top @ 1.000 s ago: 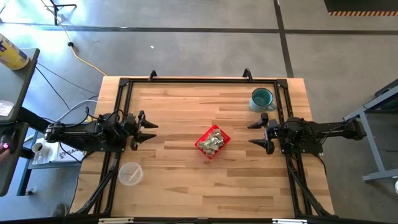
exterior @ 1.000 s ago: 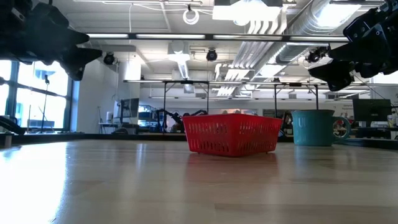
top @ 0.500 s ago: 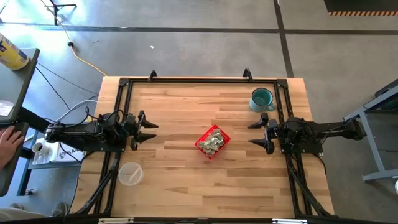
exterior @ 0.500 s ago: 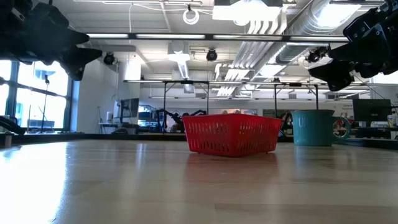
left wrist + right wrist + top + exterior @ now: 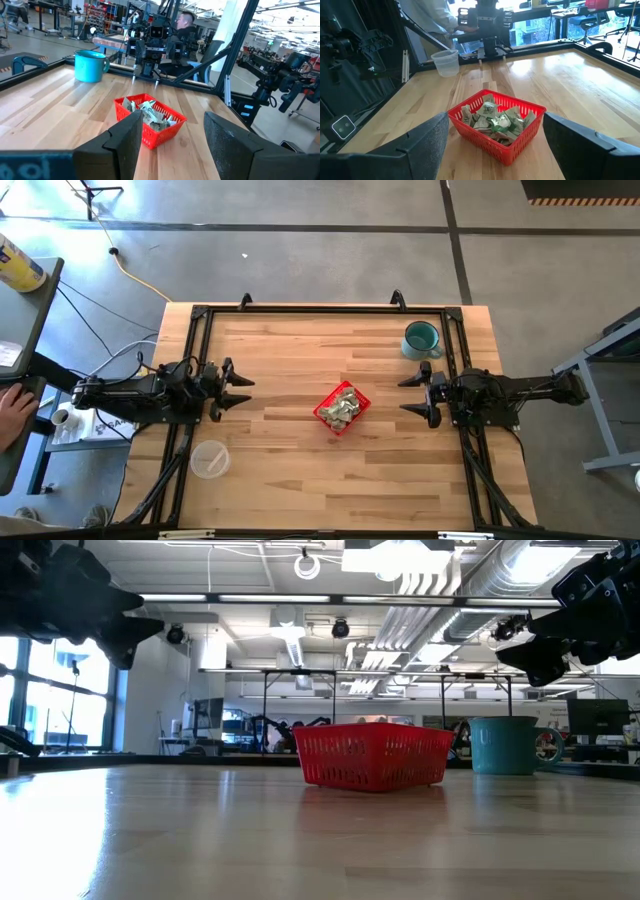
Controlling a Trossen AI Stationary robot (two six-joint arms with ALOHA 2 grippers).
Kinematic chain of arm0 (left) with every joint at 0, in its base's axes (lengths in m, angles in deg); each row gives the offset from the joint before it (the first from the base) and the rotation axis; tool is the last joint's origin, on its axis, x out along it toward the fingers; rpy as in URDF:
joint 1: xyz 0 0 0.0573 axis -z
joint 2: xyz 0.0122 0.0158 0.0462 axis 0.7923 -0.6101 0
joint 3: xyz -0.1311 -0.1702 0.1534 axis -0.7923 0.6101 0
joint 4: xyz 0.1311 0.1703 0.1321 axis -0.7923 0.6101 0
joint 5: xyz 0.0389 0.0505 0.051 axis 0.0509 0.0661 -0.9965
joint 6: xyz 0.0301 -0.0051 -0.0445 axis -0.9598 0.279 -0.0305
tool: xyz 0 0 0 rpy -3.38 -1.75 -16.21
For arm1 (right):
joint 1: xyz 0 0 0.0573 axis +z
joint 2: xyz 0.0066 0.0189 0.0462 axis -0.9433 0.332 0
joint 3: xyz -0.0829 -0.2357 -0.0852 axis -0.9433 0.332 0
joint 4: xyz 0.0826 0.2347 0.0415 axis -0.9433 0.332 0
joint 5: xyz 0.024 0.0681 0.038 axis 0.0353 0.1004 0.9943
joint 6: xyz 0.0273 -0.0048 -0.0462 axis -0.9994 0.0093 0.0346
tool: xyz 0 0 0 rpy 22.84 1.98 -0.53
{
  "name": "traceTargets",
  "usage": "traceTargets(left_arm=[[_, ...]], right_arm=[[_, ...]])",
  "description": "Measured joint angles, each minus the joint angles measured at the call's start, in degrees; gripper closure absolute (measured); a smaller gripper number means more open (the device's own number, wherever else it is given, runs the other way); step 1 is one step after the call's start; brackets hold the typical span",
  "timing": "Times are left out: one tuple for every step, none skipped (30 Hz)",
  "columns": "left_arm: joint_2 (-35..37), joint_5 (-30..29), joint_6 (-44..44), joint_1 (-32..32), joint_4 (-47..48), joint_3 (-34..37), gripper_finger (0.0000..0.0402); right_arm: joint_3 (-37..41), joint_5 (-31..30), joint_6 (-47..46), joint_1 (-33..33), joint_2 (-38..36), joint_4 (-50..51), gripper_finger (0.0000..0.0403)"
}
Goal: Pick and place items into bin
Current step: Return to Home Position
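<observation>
1. Arm positions. Your left gripper (image 5: 238,392) hung over the left edge of the desk (image 5: 300,350), with its fingers spread apart and nothing between them. Your right gripper (image 5: 408,396) hung over the right edge, facing the left one across the desk. Its fingers were likewise spread and held nothing. In the low view, both grippers sat high above the desk surface, well clear of it.

2. Task items. The red basket (image 5: 322,415) stood on the desk between the two grippers, nearer the right one, and was turned at an angle to the desk edges. The green-and-white packets (image 5: 495,120) lay heaped loosely inside it, and the top of the pile reached about to the rim. You saw no packet lying on the desk in any view.

3. Other objects. The teal mug (image 5: 421,339) stood upright near the far right corner, well apart from the basket. The clear plastic cup (image 5: 210,459) stood upright near the near left corner, just beside the left arm's frame.

4. Surroundings. A person's hand (image 5: 12,412) rested on a side table beyond the left edge of the desk, apart from both arms.
</observation>
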Motion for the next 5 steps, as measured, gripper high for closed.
traceTargets(left_arm=[[0.0,0.0,0.0,0.0,0.0,0.0,0.0156],[0.0,0.0,0.0,0.0,0.0,0.0,0.0156],[0.0,0.0,0.0,0.0,0.0,0.0,0.0156],[0.0,0.0,0.0,0.0,0.0,0.0,0.0156],[0.0,0.0,0.0,0.0,0.0,0.0,0.0156]], right_arm=[[0.0,0.0,0.0,0.0,0.0,0.0,0.0089],[0.0,0.0,0.0,0.0,0.0,0.0,0.0089],[0.0,0.0,0.0,0.0,0.0,0.0,0.0089],[0.0,0.0,0.0,0.0,0.0,0.0,0.0089],[0.0,0.0,0.0,0.0,0.0,0.0,0.0089]])
